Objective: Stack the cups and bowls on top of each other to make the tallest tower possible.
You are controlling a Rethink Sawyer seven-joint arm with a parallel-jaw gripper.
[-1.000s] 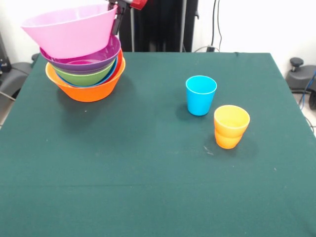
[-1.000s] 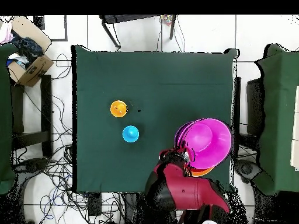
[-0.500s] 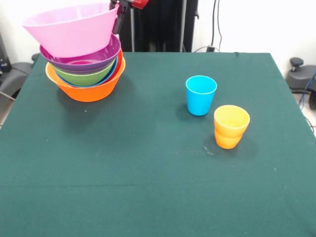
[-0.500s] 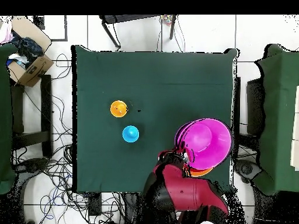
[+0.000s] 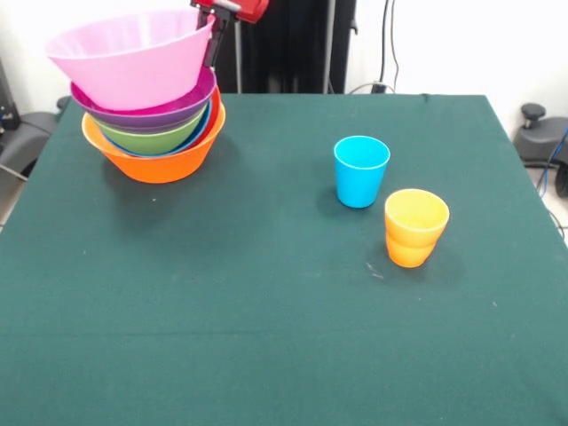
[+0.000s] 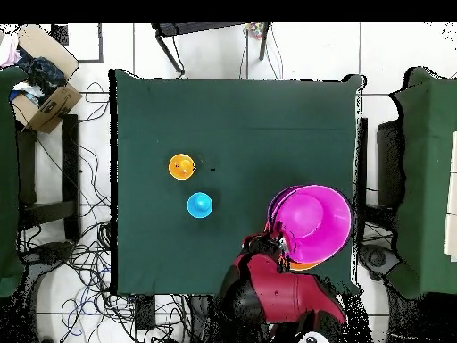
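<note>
The pincer [image 5: 211, 40] grips the pink bowl [image 5: 129, 58] by its rim atop the tower [image 5: 155, 133], upper left; the blue cup [image 5: 361, 170] and orange cup [image 5: 415, 227] remain unstacked.

Open bench in the middle and front, obstacles at two spots

The tower [image 5: 153, 115] crowds one far corner of the bench [image 5: 266, 337], with the pink bowl [image 5: 129, 58] tilted on top and the gripper [image 5: 211, 40] at its rim. The blue cup [image 5: 361, 170] and orange cup [image 5: 415, 227] stand near each other, well apart from the tower; a wide bare lane lies between, and the whole near half is free.
</note>
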